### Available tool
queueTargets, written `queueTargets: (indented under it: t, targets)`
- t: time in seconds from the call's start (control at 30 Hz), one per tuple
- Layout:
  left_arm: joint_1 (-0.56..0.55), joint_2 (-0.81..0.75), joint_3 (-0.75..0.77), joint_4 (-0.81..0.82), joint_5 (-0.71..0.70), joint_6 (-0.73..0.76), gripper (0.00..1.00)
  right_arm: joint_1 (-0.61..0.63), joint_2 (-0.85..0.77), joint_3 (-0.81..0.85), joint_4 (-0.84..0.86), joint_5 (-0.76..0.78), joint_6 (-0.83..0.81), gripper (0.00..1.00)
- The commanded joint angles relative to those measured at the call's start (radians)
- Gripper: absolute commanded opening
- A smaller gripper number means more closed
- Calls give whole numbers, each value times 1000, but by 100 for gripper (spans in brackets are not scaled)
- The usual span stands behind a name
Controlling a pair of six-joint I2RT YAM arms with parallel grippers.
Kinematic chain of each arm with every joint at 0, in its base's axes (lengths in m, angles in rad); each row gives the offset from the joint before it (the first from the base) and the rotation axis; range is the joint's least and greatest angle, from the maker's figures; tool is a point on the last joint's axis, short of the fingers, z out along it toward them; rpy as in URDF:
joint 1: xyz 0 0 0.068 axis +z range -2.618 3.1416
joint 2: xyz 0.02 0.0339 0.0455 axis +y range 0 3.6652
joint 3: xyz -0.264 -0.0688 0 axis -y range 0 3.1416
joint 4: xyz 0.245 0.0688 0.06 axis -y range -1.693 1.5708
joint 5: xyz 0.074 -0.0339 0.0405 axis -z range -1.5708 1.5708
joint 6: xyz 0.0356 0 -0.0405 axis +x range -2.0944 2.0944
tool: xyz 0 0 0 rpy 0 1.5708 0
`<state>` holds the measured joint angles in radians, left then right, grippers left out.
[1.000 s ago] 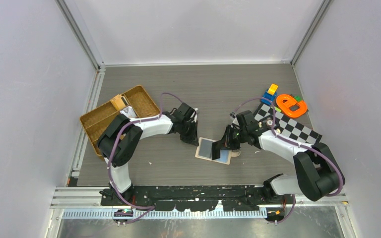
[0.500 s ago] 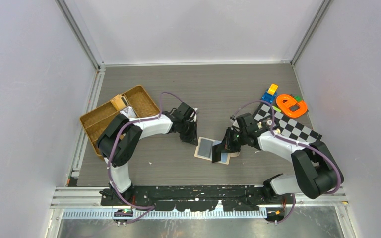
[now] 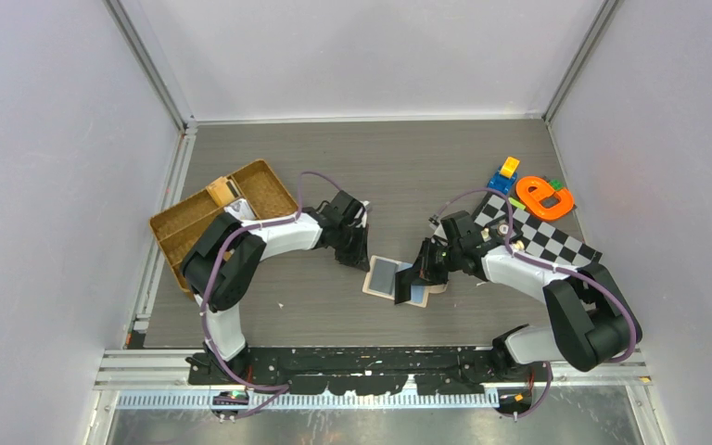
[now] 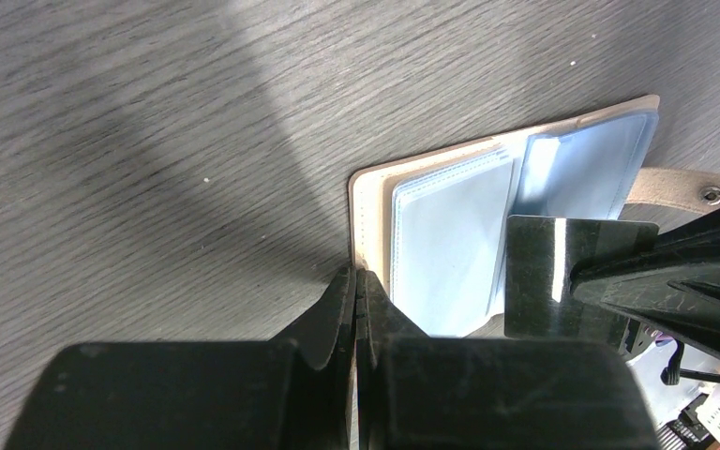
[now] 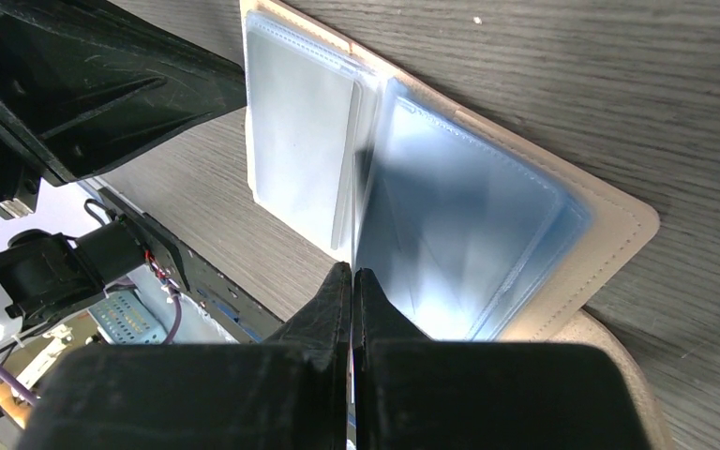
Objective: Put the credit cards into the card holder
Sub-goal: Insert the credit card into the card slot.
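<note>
The peach-beige card holder lies open on the table, its pale blue sleeves up; it also shows in the left wrist view and the right wrist view. My right gripper is shut on a credit card, held on edge over the holder's middle fold; its face looks dark and glossy. In the right wrist view this card is a thin line running down between two sleeves. My left gripper is shut, its tips at the holder's left edge. A greyish card-like rectangle shows in the left sleeve.
A brown wicker tray sits at the left behind my left arm. A checkered board, an orange letter-shaped toy and small blue and yellow blocks sit at the right. The holder's snap tab sticks out toward my right gripper.
My right gripper has barely moved, still holding the card over the holder's fold. My left gripper has stayed at the holder's edge.
</note>
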<state>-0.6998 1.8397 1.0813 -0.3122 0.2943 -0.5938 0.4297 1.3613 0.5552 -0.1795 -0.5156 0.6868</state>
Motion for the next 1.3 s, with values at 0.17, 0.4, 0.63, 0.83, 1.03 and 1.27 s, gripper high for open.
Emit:
queueTargets:
  t: [0.17, 0.4, 0.63, 0.83, 1.03, 1.27]
  targets:
    - [18, 44, -30, -113, -166, 56, 0, -3, -38, 5, 14, -12, 6, 0]
    - [18, 46, -30, -112, -162, 56, 0, -3, -30, 9, 21, -21, 7, 0]
    - [18, 46, -31, -111, -160, 56, 0, -4, -10, 1, 42, -22, 8, 1]
    - [19, 45, -30, -113, -158, 56, 0, -4, 6, -5, 67, -28, 12, 1]
    - [19, 46, -29, -115, -158, 57, 0, -3, 21, -7, 69, -16, 14, 0]
    - [19, 48, -30, -116, -162, 55, 0, -6, 17, -12, 51, 0, 17, 0]
